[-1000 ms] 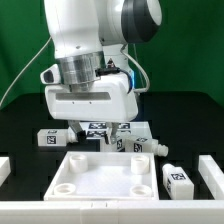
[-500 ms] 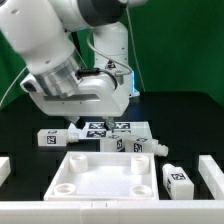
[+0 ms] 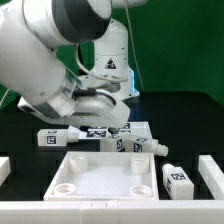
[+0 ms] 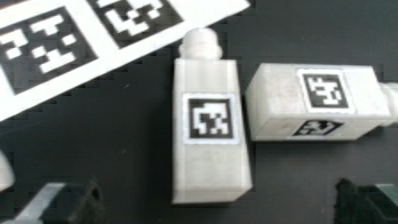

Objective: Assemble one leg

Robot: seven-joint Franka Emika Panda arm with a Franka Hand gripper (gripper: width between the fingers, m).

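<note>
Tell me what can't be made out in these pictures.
- Gripper: exterior view, the arm hides its fingers; wrist view, only blurred fingertips, cut by the edge.
- Marker board: wrist view, cut off by the edge; exterior view, partly covered by the arm.
- Gripper's height over the leg: neither view shows.

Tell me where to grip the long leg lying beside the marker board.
Take the leg across its long flat sides, toward the plain end, coming down from above. It lies flat; a second leg crowds one side nearer the pegged end.
</note>
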